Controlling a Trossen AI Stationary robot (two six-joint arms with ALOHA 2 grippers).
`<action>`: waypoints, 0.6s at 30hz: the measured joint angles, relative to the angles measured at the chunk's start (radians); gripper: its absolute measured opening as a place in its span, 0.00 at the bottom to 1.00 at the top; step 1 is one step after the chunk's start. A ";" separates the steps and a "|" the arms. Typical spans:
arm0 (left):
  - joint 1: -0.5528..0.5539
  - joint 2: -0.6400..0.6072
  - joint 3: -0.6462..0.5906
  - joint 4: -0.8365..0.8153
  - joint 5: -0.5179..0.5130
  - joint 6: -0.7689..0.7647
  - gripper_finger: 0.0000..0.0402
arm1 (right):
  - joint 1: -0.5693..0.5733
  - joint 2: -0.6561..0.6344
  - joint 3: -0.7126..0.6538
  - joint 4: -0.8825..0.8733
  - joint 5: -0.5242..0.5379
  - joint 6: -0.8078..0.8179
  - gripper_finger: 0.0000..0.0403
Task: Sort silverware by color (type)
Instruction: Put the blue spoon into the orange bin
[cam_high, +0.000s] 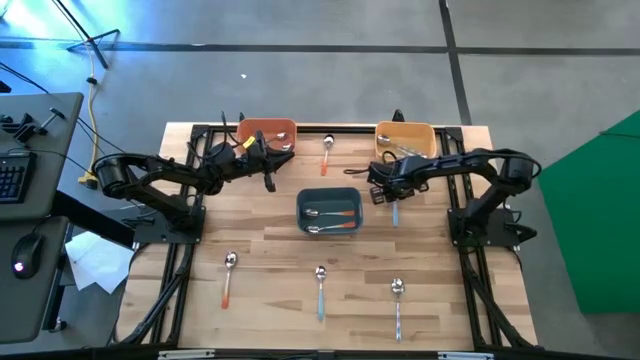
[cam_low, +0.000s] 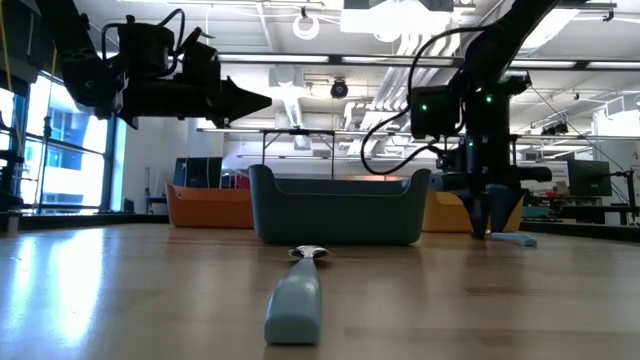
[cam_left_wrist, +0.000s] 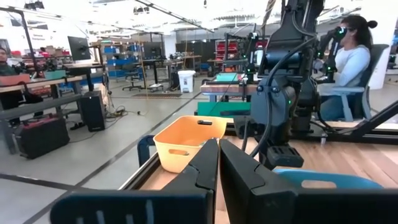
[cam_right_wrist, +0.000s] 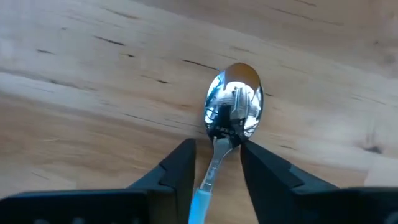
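Orange bin (cam_high: 268, 123) back left has what looks like silverware in it, count unclear. Left claw (cam_high: 268, 172) hangs in the air just beside that bin, fingers pinched nearly together, nothing in them. Orange-handled spoon (cam_high: 327, 148) lies loose between the two back bins. Dark blue bin (cam_high: 329, 192) in the middle holds two spoons, handles look orange. Yellow bin (cam_high: 405, 127) back right has a few pieces too.

Right claw (cam_high: 383, 190) is down at the table between the blue and yellow bins. It is open a little, one finger on each side of the neck of a blue-handled spoon (cam_right_wrist: 235, 102), not clamped yet. That spoon lies flat on the wood.

Front row is untouched: orange spoon (cam_high: 229, 275), blue spoon (cam_high: 320, 285), silver spoon (cam_high: 397, 298).

My read: roughly half done, five spoons left on the table
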 joint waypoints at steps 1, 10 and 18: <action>0.000 0.000 0.000 0.001 0.000 0.001 0.01 | 0.000 0.000 0.000 0.005 0.002 -0.006 0.26; 0.001 0.000 0.000 -0.001 -0.016 -0.012 0.01 | 0.017 -0.021 -0.005 0.051 0.031 -0.141 0.03; 0.001 0.000 0.001 -0.017 -0.008 -0.073 0.01 | 0.024 -0.170 -0.006 0.190 0.095 -0.283 0.02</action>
